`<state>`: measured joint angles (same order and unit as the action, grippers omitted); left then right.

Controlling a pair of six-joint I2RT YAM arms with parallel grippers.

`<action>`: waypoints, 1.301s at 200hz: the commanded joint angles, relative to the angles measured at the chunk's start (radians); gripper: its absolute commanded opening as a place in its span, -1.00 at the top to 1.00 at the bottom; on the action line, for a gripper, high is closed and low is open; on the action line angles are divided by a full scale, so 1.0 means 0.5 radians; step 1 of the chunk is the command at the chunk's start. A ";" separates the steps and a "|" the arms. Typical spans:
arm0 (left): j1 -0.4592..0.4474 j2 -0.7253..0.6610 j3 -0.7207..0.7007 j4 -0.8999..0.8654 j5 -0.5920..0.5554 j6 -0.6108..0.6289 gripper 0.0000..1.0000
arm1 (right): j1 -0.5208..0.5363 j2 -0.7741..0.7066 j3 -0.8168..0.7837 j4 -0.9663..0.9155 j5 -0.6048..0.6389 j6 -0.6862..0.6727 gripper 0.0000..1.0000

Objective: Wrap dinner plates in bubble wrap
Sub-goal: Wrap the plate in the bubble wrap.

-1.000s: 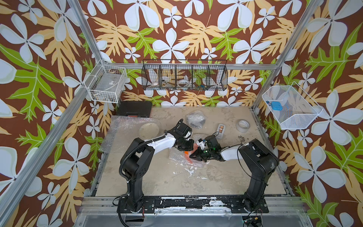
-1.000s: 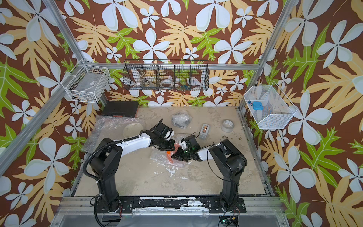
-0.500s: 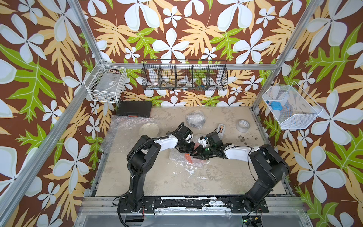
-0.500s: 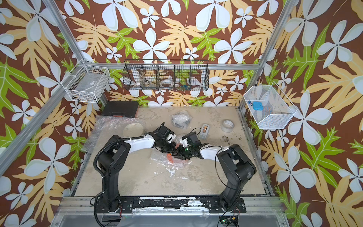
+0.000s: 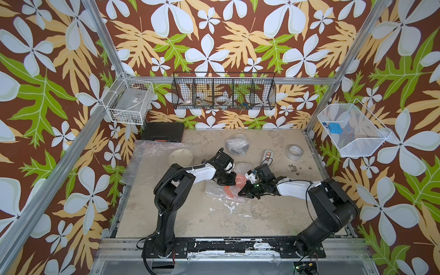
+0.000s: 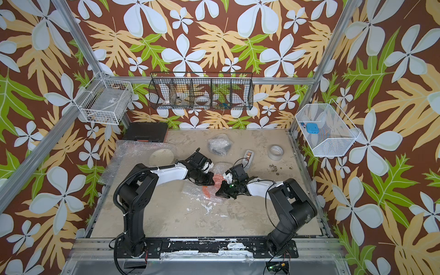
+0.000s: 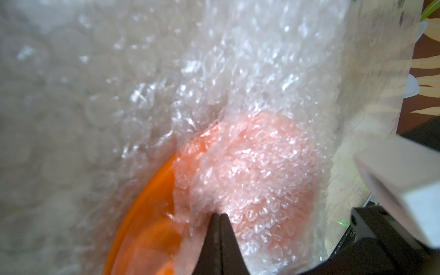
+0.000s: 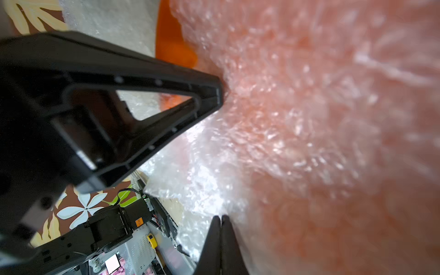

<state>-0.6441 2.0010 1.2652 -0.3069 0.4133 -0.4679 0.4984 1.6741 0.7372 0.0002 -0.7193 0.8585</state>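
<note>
Right arm (image 5: pixel 295 188) has extended, end effector (image 5: pixel 241 194) touching bubble wrap (image 5: pixel 214 190).

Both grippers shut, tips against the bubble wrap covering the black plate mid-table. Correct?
Not quite: the plate is orange, not black. The left wrist view shows the orange plate showing through the bubble wrap, with the left gripper shut, tips against the wrap. The right gripper is shut against the wrap too.
</note>
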 commanded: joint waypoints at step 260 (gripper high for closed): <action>-0.166 -0.113 -0.337 -0.226 -0.296 -0.057 1.00 | -0.777 0.239 0.393 0.035 -0.189 -0.460 -0.26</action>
<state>-0.7250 1.9232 1.1152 -0.2707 0.3824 -0.5133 0.1165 1.7416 0.8845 -0.0177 -0.7498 0.6727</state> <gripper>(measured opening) 0.050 0.631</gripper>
